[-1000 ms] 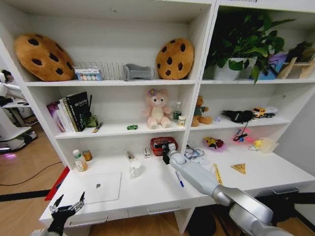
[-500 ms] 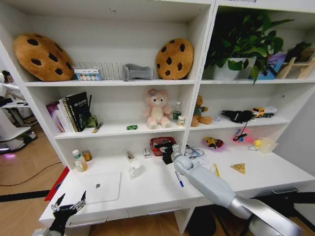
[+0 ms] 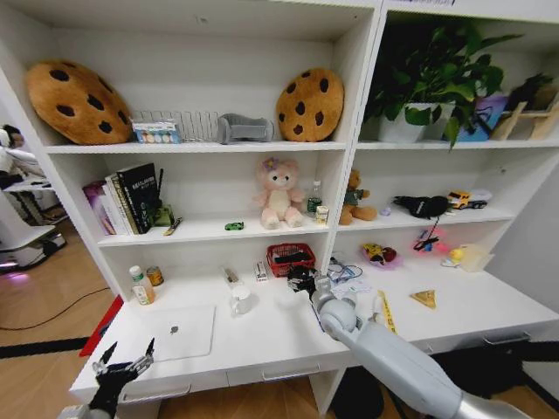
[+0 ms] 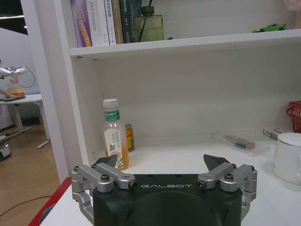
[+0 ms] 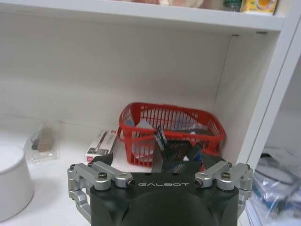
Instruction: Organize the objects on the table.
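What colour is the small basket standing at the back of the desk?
The basket is red, with an open mesh wall; the right wrist view shows it best.

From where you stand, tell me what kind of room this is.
Probably a home study or a child's room staged for testing: a long white desk joined to a tall white shelf unit, a closed silver-white laptop, upright books and a pink plush toy.

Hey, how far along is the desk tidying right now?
Early, I'd judge. Laptop lies closed on the desk. Right tool hovers at the red basket; its load is unclear. Left tool sits open at the desk's front edge. Mug, bottle and ruler are loose on the desk.
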Controlling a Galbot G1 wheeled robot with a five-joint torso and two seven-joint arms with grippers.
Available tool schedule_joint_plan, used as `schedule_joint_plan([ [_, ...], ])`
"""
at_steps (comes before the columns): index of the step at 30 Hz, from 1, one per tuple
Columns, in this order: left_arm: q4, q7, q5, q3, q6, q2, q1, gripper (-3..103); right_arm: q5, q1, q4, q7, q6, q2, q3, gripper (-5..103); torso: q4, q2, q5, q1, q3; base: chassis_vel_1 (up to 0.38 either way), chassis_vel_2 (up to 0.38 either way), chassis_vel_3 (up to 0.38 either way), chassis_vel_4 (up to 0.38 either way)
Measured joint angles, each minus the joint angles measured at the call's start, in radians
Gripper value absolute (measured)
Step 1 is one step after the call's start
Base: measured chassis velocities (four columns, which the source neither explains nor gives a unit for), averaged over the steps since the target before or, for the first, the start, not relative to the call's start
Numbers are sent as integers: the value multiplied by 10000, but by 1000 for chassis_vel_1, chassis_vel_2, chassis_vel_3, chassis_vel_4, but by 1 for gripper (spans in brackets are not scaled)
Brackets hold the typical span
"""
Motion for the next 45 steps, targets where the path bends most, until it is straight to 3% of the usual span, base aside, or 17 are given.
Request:
schedule_joint_plan([
  [5,-30,-1,59,24,9,-16,17,100,546,-715,512,313,-213,-75,387,100,-1,0,0,0,0,0,0,0,0],
  [8,-69,-3,151,69,10,-90,55,100,1692,-1059,950,961,-720,-48,807,100,0,0,-1,0,-1,0,0,0,0],
  [12,-111,-2,217,91,9,-171,90,100,2369,-1074,1128,1351,-1099,-53,1105,100,4,0,-1,0,1,0,0,0,0],
  [23,-175,-3,286,106,-17,-307,149,100,2850,-1255,790,1478,-1423,-161,1520,100,0,-1,0,1,1,0,0,0,0],
  [45,-103,-6,244,-14,-99,-256,230,100,3222,-871,-1323,1094,-1336,466,1491,100,1,-1,-1,1,1,0,0,0,0],
])
